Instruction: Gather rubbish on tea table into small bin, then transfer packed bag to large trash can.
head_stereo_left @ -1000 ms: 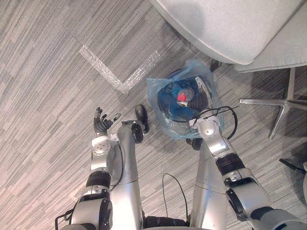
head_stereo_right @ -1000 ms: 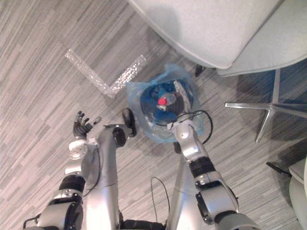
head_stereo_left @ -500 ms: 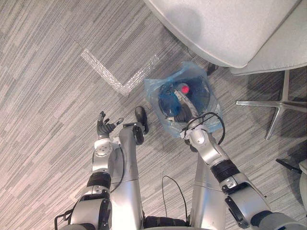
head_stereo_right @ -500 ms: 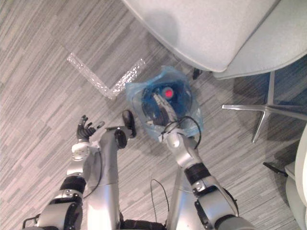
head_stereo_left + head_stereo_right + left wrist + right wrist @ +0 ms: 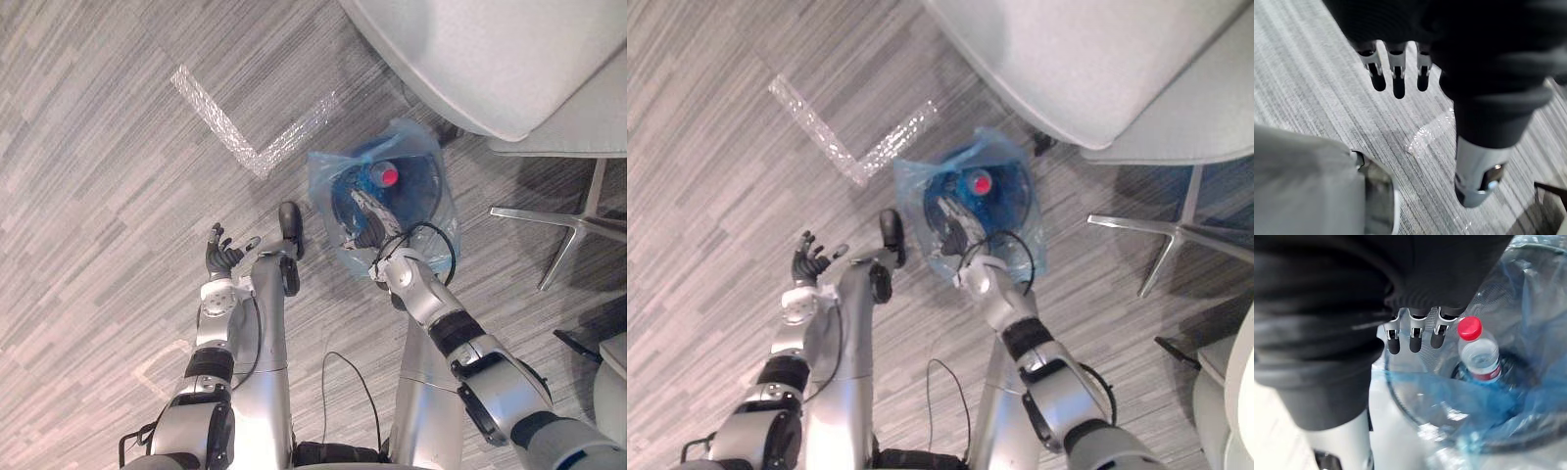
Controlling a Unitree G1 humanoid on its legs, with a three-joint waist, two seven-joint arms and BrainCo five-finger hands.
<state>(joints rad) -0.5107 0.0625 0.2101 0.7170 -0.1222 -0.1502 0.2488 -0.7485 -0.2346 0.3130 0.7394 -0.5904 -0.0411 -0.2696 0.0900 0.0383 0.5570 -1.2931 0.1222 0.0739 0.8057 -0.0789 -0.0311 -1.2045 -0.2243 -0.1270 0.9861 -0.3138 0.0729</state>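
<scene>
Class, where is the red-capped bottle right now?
In the eye views, the red-capped bottle sits inside the blue-bagged small bin on the floor, right of centre. It is just beyond the right hand, which is over the bin's near rim.

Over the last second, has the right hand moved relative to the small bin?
Yes: the right hand has shifted toward the robot's left across the small bin.
</scene>
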